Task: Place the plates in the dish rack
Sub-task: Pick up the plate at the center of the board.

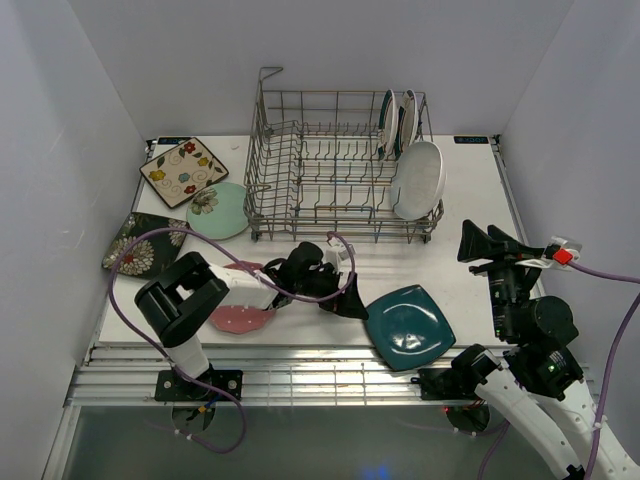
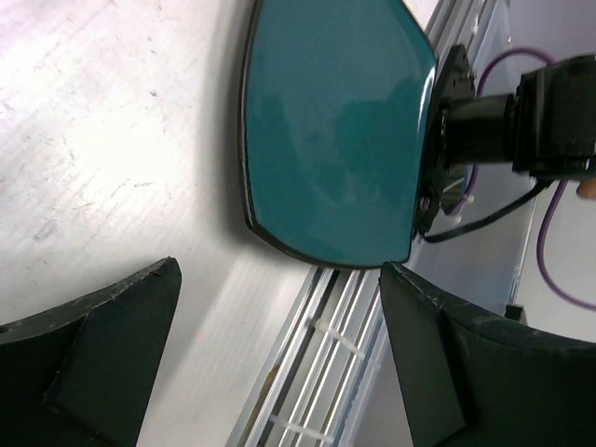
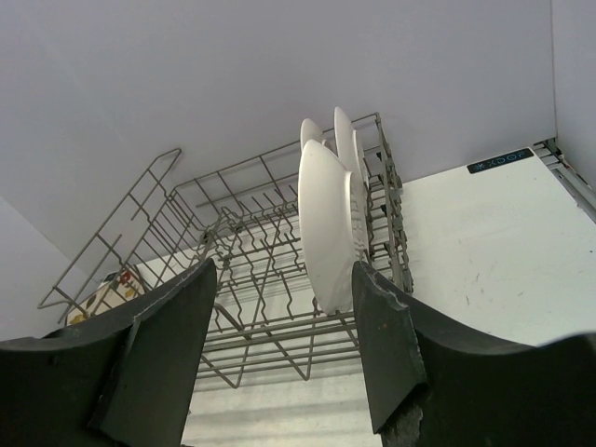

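Left gripper (image 2: 279,354), fingers spread and empty, faces the teal plate (image 2: 335,121) lying flat just ahead, probably to take its near edge. Right gripper (image 3: 279,363), also spread, holds nothing; ahead of it the rack (image 3: 251,219) already stands plates (image 3: 326,233) upright between tines, three I think

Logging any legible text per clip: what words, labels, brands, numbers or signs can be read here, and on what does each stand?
No text can be read.
On the dark label strip at the back right edge of the table: teal characters, too blurred to read.
On the second dark strip at the back left edge: too small to read.
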